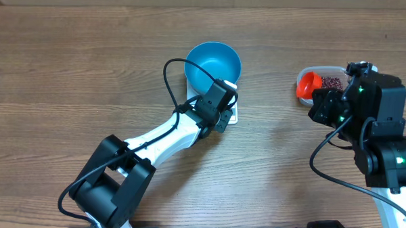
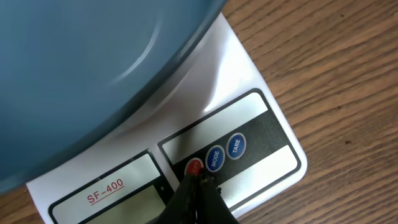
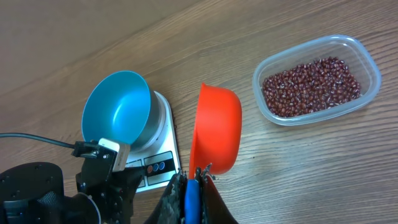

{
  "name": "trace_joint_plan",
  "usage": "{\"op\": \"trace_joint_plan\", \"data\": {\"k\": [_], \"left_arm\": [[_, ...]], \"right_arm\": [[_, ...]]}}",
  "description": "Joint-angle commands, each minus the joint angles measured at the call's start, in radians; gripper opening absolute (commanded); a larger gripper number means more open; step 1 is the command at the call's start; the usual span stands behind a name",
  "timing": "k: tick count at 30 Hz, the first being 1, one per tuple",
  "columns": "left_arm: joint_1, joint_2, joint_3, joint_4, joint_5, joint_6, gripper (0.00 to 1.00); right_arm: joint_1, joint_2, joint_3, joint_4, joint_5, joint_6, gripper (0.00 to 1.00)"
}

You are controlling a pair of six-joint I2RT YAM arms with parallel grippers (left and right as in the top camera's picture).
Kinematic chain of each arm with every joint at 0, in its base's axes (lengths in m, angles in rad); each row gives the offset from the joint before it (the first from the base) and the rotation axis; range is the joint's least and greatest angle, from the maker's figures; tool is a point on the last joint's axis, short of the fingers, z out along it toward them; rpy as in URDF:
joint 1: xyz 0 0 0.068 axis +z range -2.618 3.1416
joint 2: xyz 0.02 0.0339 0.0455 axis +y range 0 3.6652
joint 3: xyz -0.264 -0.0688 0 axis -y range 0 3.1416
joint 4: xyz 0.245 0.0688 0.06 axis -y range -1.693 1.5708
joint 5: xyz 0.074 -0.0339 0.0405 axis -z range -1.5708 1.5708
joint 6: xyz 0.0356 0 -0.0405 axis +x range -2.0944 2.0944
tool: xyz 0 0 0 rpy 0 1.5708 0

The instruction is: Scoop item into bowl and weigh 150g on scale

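Overhead, the blue bowl [image 1: 211, 63] sits at about 12 o'clock on the wooden worktop [image 1: 69, 69], resting on the white scale [image 2: 261, 124], whose button edge pokes out from under the bowl at its 5 o'clock side. The bowl's smooth inside shows no beans in either the overhead or the right wrist view. The left pincer [image 2: 198, 179] is closed with nothing between its fingers, and its tip lies right at the red button [image 2: 194, 165] on the scale's panel, just beside the blue MODE and TARE buttons; whether it presses down I cannot tell. The dark red beans [image 3: 311, 84] lie as a loose layer in the clear tub [image 3: 367, 62], which stands well apart from the bowl at its 3 o'clock, near the worktop's 3 o'clock edge. The right pincer [image 3: 193, 177] is clamped on the blue handle [image 3: 191, 199] of the red scoop [image 3: 217, 127], holding it off the worktop with its cup turned on its side. From overhead the scoop appears at the tub's 9 o'clock end; from the right wrist it hangs between scale and tub, touching neither. Whether any beans sit in the scoop I cannot tell
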Motion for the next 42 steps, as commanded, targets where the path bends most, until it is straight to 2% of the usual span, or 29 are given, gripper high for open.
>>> {"op": "trace_joint_plan", "data": {"k": [1, 42], "left_arm": [[-0.001, 0.034, -0.002, 0.005, -0.016, -0.002, 0.04], [-0.001, 0.079, -0.002, 0.032, -0.04, -0.002, 0.04]], "right_arm": [[0.004, -0.016, 0.028, 0.005, 0.016, -0.005, 0.04], [0.004, -0.013, 0.028, 0.005, 0.016, -0.009, 0.04]]}}
